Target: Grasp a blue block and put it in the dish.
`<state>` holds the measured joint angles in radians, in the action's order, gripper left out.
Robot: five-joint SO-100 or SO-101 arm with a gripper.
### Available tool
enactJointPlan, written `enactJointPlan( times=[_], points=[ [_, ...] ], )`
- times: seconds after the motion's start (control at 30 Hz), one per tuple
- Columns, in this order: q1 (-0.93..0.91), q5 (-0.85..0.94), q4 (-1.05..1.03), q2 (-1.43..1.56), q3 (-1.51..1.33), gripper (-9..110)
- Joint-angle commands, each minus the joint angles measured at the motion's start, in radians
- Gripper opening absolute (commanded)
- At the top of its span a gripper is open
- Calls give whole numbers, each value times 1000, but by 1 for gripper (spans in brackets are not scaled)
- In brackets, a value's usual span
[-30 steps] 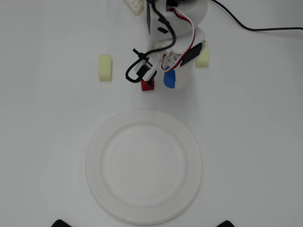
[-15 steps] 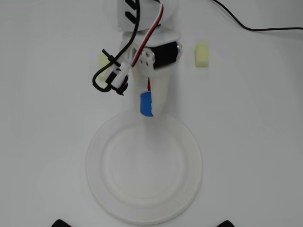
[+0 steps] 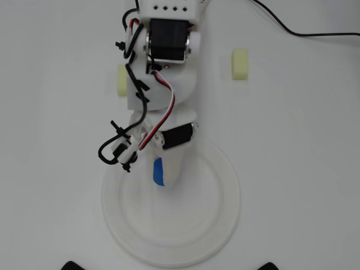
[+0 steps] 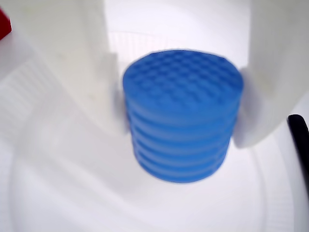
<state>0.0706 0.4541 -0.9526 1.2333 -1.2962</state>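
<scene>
My claw (image 4: pixel 181 111) was clamped on the blue block (image 4: pixel 182 113) — in the wrist view my two white fingers (image 4: pixel 72 63) pressed against its left and right sides, its dimpled round top faced the camera, and its ribbed wall hung clear above the white dish (image 4: pixel 145 203). A sliver of the red cube (image 4: pixel 4 21) showed at the upper left edge of that view.

In the overhead view my arm (image 3: pixel 163 84) reached down from the top of the frame, and the blue block (image 3: pixel 158 172) showed as a small blue patch at my claw's tip (image 3: pixel 160 173), over the upper part of the dish (image 3: pixel 225 214) — inside its rim. One pale yellow foam block (image 3: pixel 239 63) lay on the table to the right of my arm, well apart from the dish; another (image 3: pixel 120 80) peeked out from behind my arm on the left. A black cable (image 3: pixel 304 31) ran across the upper right corner.
</scene>
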Motion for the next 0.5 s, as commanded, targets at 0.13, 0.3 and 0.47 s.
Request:
enactJointPlan(
  times=[0.13, 0.3, 0.47],
  points=[
    [-12, -18, 15, -49, 60, 0],
    [-2, -17, 15, -74, 60, 0],
    [9, -18, 14, -78, 60, 1]
  ],
)
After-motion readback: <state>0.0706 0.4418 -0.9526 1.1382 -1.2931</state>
